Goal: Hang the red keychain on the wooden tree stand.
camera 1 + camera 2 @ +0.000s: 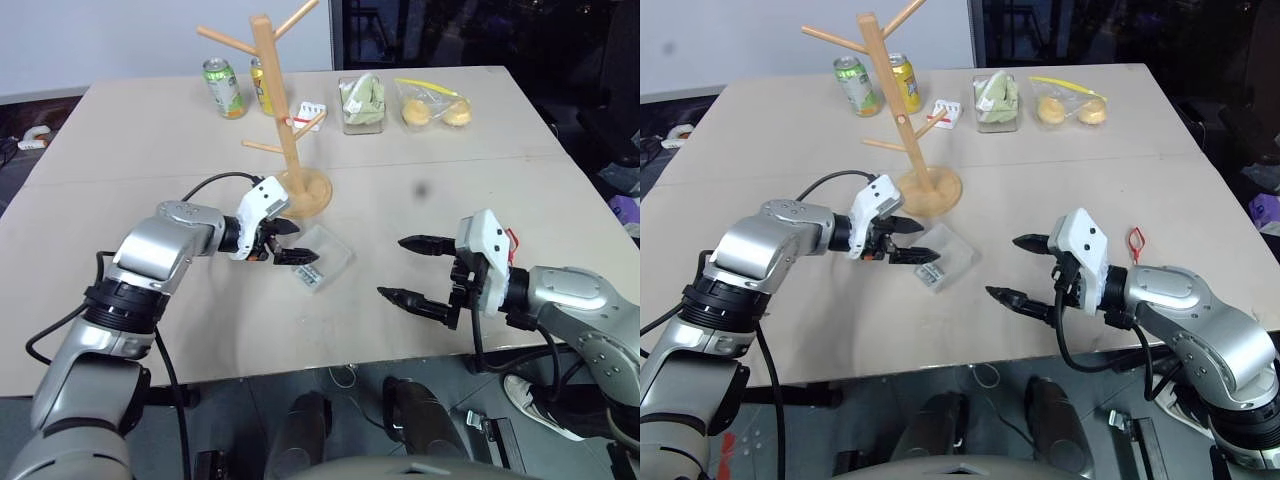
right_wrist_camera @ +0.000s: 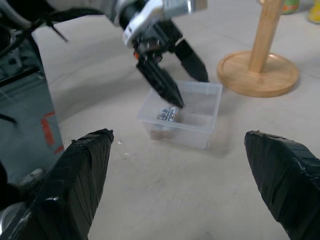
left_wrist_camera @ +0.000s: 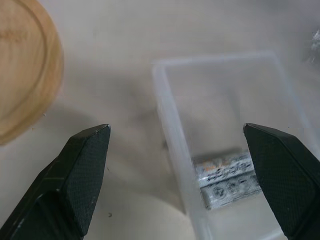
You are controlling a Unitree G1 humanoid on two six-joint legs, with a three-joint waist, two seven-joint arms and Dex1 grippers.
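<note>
On the bench by the right arm, the red keychain [image 1: 1135, 238] lies behind the wide-open, empty right gripper [image 1: 1023, 268], well apart from the wooden tree stand [image 1: 902, 120]; the thin cord could slip a pinch. The left gripper [image 1: 290, 242], also spread wide, hovers over the clear plastic box [image 1: 323, 258] beside the stand's base and might knock either.

Red keychain [image 1: 1135, 240] flat, wooden tree stand [image 1: 883, 100] upright
</note>
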